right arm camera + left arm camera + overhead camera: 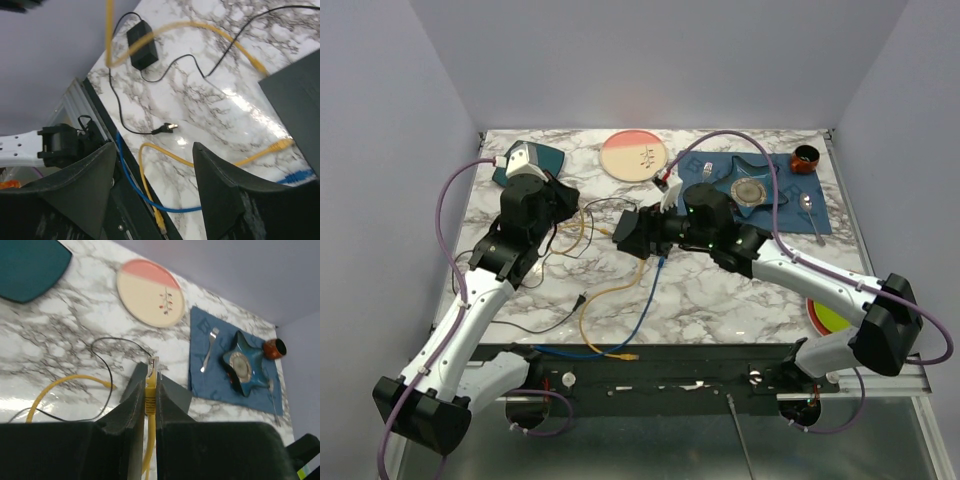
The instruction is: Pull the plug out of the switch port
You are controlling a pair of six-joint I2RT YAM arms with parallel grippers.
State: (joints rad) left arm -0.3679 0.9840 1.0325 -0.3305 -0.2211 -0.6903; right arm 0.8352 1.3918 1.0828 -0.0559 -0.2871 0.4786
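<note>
Broadly, the marble table (pixel 720 300) carries one switch (pixel 295 95), a flat matte-black slab at the right edge of the right wrist view. It lies just beside the right gripper (pixel 154 150), whose fingers stand wide apart with cables and tabletop between them; whether they touch the box I cannot tell. The box looks light and rigid, and on this glossy surface it would likely slide if tugged by a cord, so it wants pinning across its flat top. The cords are soft and limp and make poor handles. The plug (pixel 151 371) is a small hard piece with a clear head, probably with a thin, breakable latch. The place to take it is the yellow boot right behind that head, which is where the left gripper (pixel 150 387) has it, fingers narrowed onto it from both sides. Its clear tip shows against bare marble, so it looks to be out of the port. By count: two arms, two round plates (pixel 634 155), one teal plate (pixel 25 265), one blue mat (pixel 205 385) and one star-shaped dish (pixel 245 365). There is also one power brick (pixel 142 42) and, as far as I can trace, two yellow cables: one yellow cable (pixel 148 450) is held and the other lies loose. Smaller still are one blue cable (pixel 638 320), one fork (pixel 209 350), one spoon (pixel 810 215) and one cup (pixel 806 158).
</note>
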